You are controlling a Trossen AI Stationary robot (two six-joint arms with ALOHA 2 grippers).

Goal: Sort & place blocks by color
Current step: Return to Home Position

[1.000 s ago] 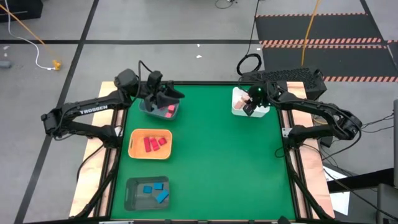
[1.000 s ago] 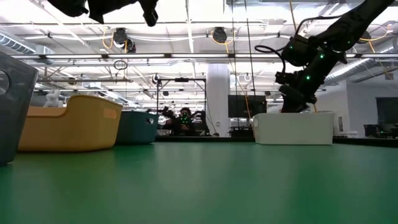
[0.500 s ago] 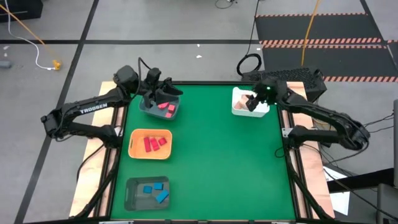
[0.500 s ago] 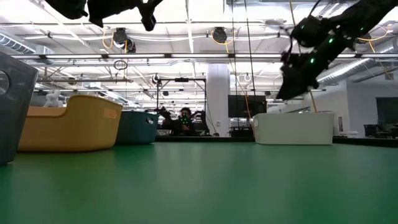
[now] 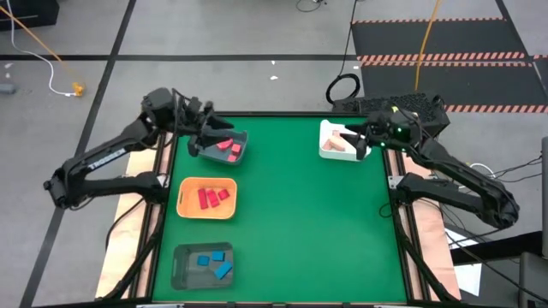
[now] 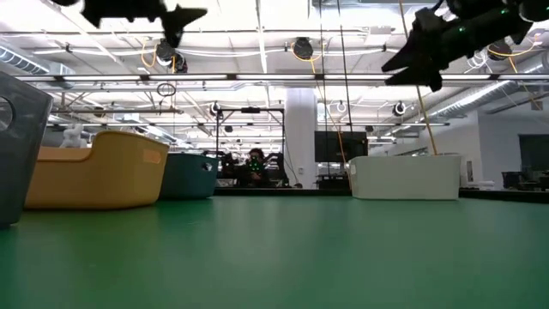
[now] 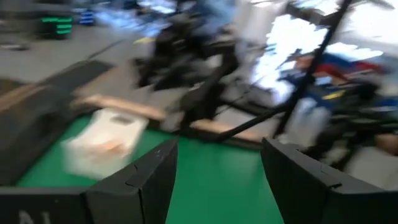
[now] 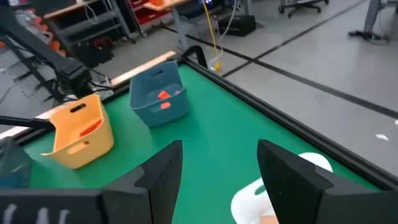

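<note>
Left gripper and right gripper, fingers spread, empty, have risen off the green surface, homing; red blocks remain in teal bin.

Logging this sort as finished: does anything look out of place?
Red blocks sit in two trays: the orange tray and the grey-blue tray. Blue blocks and tan blocks each have one tray. Nothing spilled. Left gripper and right gripper hover open, empty.

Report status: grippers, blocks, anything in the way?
Left gripper open, empty, high beside grey bin. Right gripper open, empty, high beside white bin. Blocks lie in four bins; none on the green mat. Nothing in the way.
</note>
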